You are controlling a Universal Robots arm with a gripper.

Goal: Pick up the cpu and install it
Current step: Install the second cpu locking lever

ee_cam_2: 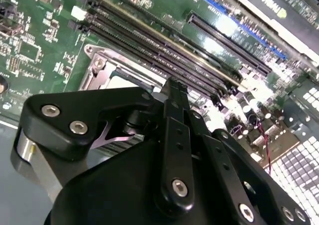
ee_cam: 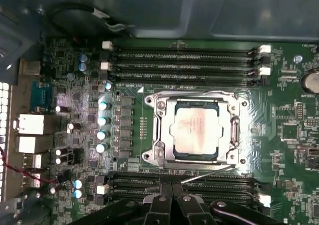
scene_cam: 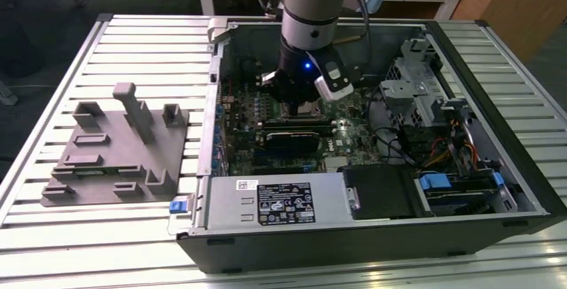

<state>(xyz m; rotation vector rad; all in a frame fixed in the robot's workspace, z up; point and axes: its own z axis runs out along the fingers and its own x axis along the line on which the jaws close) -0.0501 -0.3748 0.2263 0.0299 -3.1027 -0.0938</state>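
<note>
Arm comes down near-vertical from 12 o'clock of the exterior view into the open computer case [scene_cam: 496, 189], wrist pointing straight down at the motherboard [ee_cam: 65, 85]. Pincer [scene_cam: 299, 97] hangs low over the CPU socket [ee_cam: 155, 105], not touching the board as far as can be seen. In the second wrist view the pincer [ee_cam_2: 172, 93] has its black fingers [ee_cam_2: 174, 135] pressed together at the tips, nothing held between them.

The cpu [ee_cam: 198, 130] lies flat in the socket frame, pale metal top up, centred between the RAM slots [ee_cam: 184, 60] at its 12 o'clock and another row at its 6 o'clock in the first wrist view. Thin metal lever [ee_cam: 207, 173] runs along the socket's edge next to the pincer links.

Grey moulded tray [scene_cam: 106, 163] sits on the slatted worktop [scene_cam: 53, 236], at 9 o'clock of the case in the exterior view, well apart from the arm.
</note>
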